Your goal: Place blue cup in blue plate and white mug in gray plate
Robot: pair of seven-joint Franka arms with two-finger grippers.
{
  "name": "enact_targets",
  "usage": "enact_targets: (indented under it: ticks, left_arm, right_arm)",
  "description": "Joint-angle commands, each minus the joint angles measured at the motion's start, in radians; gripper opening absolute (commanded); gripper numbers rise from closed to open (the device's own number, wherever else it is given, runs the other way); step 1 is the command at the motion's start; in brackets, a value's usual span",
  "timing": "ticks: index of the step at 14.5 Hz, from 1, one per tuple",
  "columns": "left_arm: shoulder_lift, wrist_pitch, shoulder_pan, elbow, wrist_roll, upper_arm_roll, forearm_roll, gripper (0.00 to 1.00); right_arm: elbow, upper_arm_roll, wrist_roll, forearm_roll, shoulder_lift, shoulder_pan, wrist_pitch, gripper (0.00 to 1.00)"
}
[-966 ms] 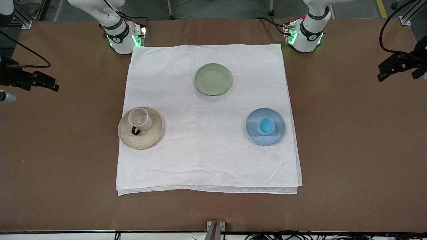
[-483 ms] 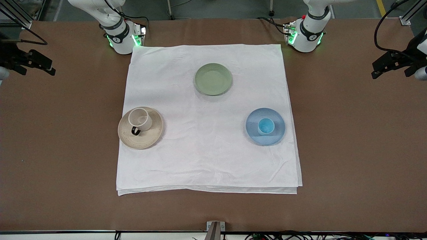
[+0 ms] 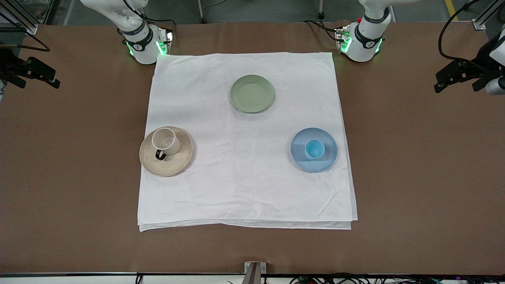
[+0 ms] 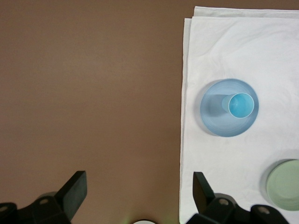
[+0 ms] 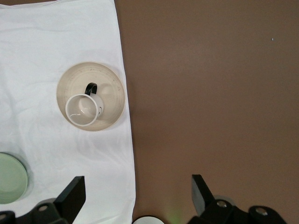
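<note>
The blue cup (image 3: 314, 149) stands upright in the middle of the blue plate (image 3: 328, 159). The white mug (image 3: 165, 141) stands on the gray plate (image 3: 175, 163), its dark handle pointing toward the front camera. My left gripper (image 3: 457, 85) is open and empty over the bare table at the left arm's end, well apart from the blue plate. My right gripper (image 3: 37, 81) is open and empty over the bare table at the right arm's end. The left wrist view shows the cup (image 4: 241, 105) on its plate (image 4: 215, 116). The right wrist view shows the mug (image 5: 83, 110) on its plate (image 5: 111, 88).
A pale green plate (image 3: 252, 94) lies empty on the white cloth (image 3: 244, 185), farther from the front camera than the other two plates. The cloth covers the table's middle, with brown table (image 3: 414, 177) around it. The arm bases stand at the cloth's two corners farthest from the front camera.
My right gripper has drawn back toward the arm bases' edge of the table, out at the table's end. The cups and plates have not moved.
</note>
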Motion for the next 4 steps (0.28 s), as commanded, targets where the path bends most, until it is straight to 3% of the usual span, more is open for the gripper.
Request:
enact_targets:
  ticks: [1,4]
  left_arm:
    - [-0.011,0.011,-0.006,-0.010,0.014,0.004,-0.015,1.00]
    - [-0.011,0.011,-0.008,-0.010,0.014,0.003,-0.011,1.00]
  right_arm:
    - [-0.029,0.006,-0.013,-0.001,-0.020,-0.012,0.015,1.00]
    - [0.000,0.006,-0.011,-0.002,-0.004,-0.010,0.014,1.00]
